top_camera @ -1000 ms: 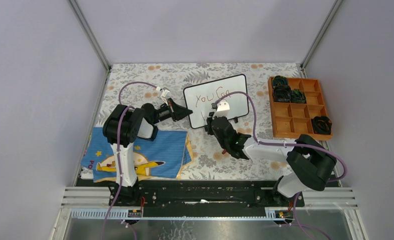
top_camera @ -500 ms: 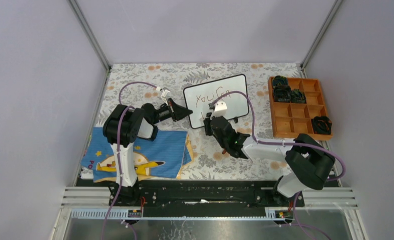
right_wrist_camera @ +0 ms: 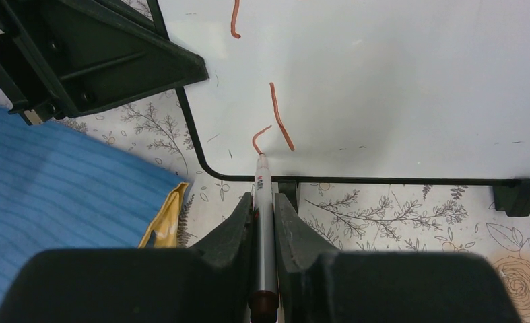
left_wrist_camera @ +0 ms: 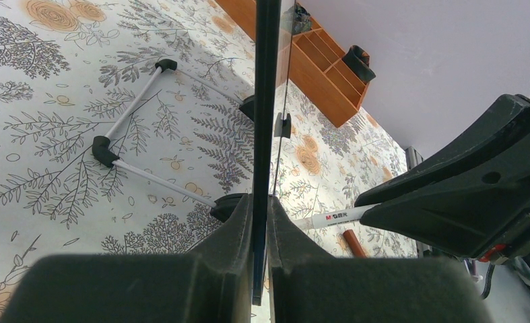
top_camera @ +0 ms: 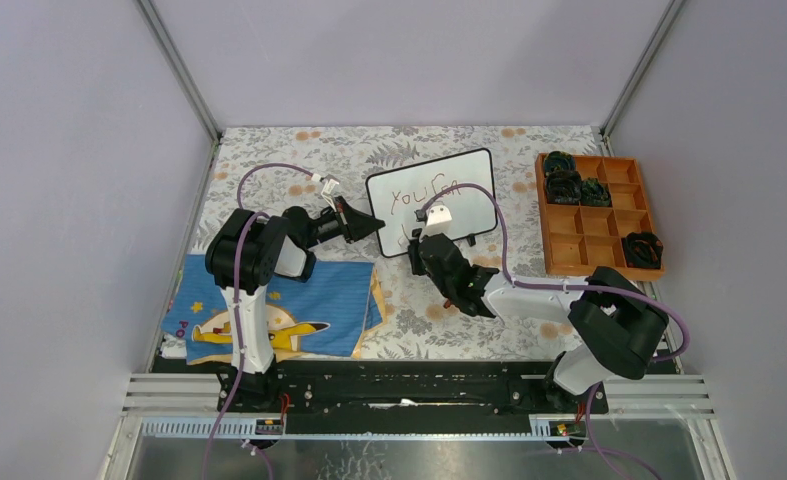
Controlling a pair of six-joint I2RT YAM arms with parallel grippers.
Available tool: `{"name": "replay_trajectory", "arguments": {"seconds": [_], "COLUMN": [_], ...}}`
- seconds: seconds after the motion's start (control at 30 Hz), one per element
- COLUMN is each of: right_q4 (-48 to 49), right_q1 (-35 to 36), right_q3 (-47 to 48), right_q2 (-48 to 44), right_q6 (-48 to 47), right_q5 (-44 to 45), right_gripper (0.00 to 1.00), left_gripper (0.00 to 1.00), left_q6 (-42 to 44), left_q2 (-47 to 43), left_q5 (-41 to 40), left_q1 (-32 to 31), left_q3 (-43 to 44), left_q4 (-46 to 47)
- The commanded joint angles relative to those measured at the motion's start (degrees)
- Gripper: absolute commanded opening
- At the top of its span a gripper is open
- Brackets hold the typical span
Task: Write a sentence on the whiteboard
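The whiteboard (top_camera: 466,185) stands tilted at the middle back of the table, with reddish-brown words "You Can" (top_camera: 424,191) on its top line. My left gripper (top_camera: 373,226) is shut on its left edge (left_wrist_camera: 266,101), fingers (left_wrist_camera: 232,225) on either side of the thin black frame. My right gripper (top_camera: 419,243) is shut on a white marker (right_wrist_camera: 260,176). The marker's tip touches the board (right_wrist_camera: 396,81) near its lower left corner, at the end of a short hooked stroke beside a longer slanted stroke (right_wrist_camera: 280,126). The rest of the sentence does not show.
An orange compartment tray (top_camera: 543,215) with dark items stands at the right. A blue cartoon cloth (top_camera: 299,300) lies front left, close under the left arm. The board's wire stand (left_wrist_camera: 134,111) rests behind it. A reddish-brown marker cap (left_wrist_camera: 354,243) lies on the floral tablecloth.
My right gripper has shifted slightly left and toward the board's lower left corner with the marker. The left gripper and the board have not moved.
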Motion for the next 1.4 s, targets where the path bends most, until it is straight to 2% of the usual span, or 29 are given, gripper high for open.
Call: {"name": "replay_trajectory", "arguments": {"seconds": [0.0,0.83,1.17,1.37], "right_q4": [-0.85,-1.79,1.92,1.31], "right_q1": [0.10,-1.84,-2.22,-2.62], "right_q3": [0.83,4.92,0.51,-0.23], "right_q2": [-0.89,-0.99,-6.24,-8.12], "right_q6": [-0.23,-1.47,-2.21,-2.54], "right_q5": [3.77,6.92,3.69,4.61], "right_gripper": [0.00,0.00,0.00,0.00], "left_gripper": [0.00,0.00,0.00,0.00], "left_q6": [1.62,1.89,1.57,1.55], "left_q2": [-1.08,-1.17,-0.97,-1.08], "left_q5": [0.19,0.17,0.19,0.11], "left_q1": [-0.84,-0.92,-0.92,-1.01], "left_q3": [-0.74,-0.84,-0.60,-0.68], "left_q4": [-1.76,-2.02,-1.77,-1.77]}}
